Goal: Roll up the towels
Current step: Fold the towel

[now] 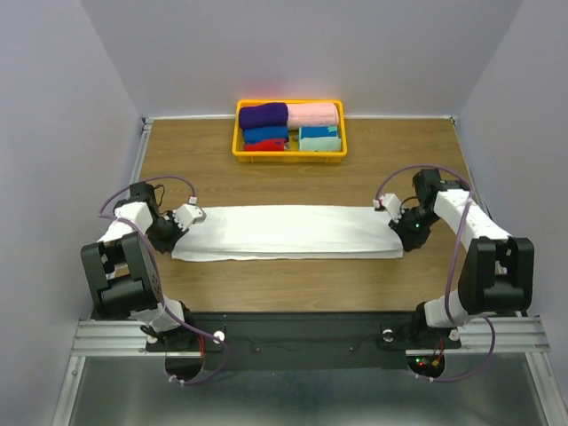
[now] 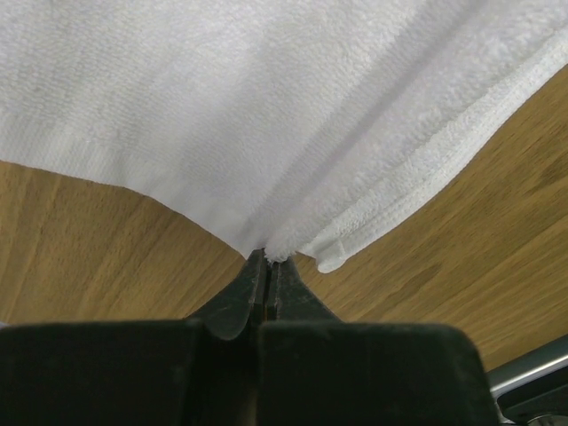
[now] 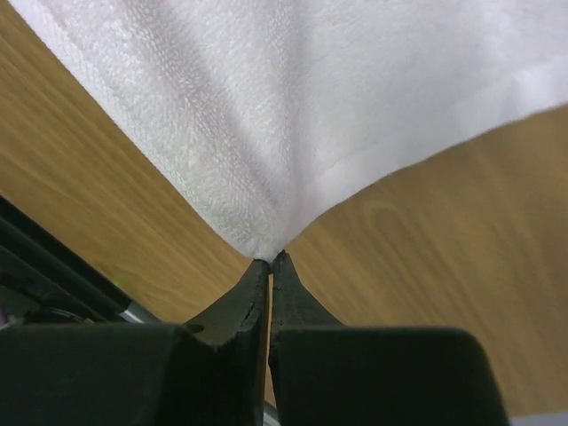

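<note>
Down at the left end of the white towel (image 1: 288,231), left gripper (image 2: 268,259) jaws pressed together, pinching a corner of the cloth; right gripper (image 3: 271,259) likewise clamped on a corner at the opposite end. Towel lies spread as one long strip across the middle of the wooden table (image 1: 293,284), spanning between both arms. Yellow basket (image 1: 289,157) at far edge, well apart from the strip. Purple towel (image 1: 264,115) rolled in its far-left corner, beside pink, blue, red and teal rolls
</note>
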You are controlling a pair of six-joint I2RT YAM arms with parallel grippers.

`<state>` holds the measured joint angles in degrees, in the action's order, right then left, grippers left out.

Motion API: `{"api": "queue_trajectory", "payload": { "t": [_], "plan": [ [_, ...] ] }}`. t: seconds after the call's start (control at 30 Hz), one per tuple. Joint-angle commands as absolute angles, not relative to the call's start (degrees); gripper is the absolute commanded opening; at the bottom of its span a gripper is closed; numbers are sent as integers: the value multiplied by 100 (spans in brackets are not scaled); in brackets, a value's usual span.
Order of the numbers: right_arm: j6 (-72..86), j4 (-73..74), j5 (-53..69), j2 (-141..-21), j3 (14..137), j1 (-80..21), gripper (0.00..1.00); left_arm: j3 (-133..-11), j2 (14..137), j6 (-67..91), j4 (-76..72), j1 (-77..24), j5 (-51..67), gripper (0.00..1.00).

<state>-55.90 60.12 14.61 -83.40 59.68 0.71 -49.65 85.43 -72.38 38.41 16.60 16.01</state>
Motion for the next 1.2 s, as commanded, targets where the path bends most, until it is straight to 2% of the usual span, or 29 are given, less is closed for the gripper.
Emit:
{"api": "queue_trajectory", "payload": {
  "t": [0.0, 0.2, 0.7, 0.97, 1.07, 1.1, 1.17],
  "plan": [
    [-5634, 5601, 1301, -8630, 5450, 88, 1, -5177, 8534, -7207, 3964, 1679, 1556, 0],
    [-5282, 5186, 1433, -9245, 5739, 88, 1, -5195, 8421, -7251, 4078, 1679, 1582, 0],
    [-5440, 5168, 1178, -9149, 5379, 79, 2, -5080, 8332, -7479, 4201, 1679, 1635, 0],
    [-5467, 5168, 1134, -9106, 5335, 88, 6, -5414, 8200, -7857, 4921, 1679, 1513, 0],
    [-5467, 5220, 1160, -9053, 5396, 79, 16, -5195, 8235, -8146, 4966, 1679, 1275, 12],
    [-5467, 5238, 1169, -9035, 5414, 79, 28, -5107, 8235, -8200, 5070, 1679, 1240, 29],
    [-5475, 5352, 1160, -8948, 5493, 79, 42, -5036, 8209, -8340, 5203, 1679, 1230, 36]
  ]
}}
